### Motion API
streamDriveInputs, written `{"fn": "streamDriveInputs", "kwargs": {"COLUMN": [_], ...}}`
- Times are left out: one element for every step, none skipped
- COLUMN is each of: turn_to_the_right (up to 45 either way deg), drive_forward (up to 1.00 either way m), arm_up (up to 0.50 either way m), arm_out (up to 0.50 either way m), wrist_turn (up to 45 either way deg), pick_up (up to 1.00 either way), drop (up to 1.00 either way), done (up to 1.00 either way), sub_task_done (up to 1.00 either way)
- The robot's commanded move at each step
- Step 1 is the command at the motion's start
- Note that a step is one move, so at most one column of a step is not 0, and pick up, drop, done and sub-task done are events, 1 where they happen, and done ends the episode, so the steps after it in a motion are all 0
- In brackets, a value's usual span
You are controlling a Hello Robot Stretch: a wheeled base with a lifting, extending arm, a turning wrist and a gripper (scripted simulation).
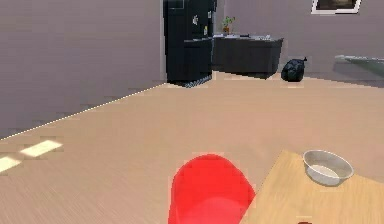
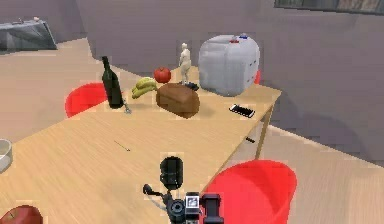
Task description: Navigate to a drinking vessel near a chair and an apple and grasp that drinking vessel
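Setting: a home's kitchen-dining area. Indicators: a tall black refrigerator beside a dark kitchen counter; a light wooden dining table with red rounded chairs, bearing a brown bread loaf, yellow bananas, a red apple and a dark glass bottle.

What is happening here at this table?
A robot stands beside a wooden table with red chairs around it. Its end effector is near a dark cup-like thing on the tabletop; whether it holds anything cannot be told. Farther along the table stand a dark bottle, bananas, an apple and a loaf.
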Motion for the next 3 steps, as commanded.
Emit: {"fn": "streamDriveInputs", "kwargs": {"turn_to_the_right": [0.0,0.0,0.0], "drive_forward": [0.0,0.0,0.0], "arm_up": [0.0,0.1,0.0], "arm_out": [0.0,0.0,0.0], "wrist_turn": [0.0,0.0,0.0], "pick_up": [1.0,0.0,0.0], "drop": [0.0,0.0,0.0], "done": [0.0,0.0,1.0], "sub_task_done": [0.0,0.0,0.0]}}
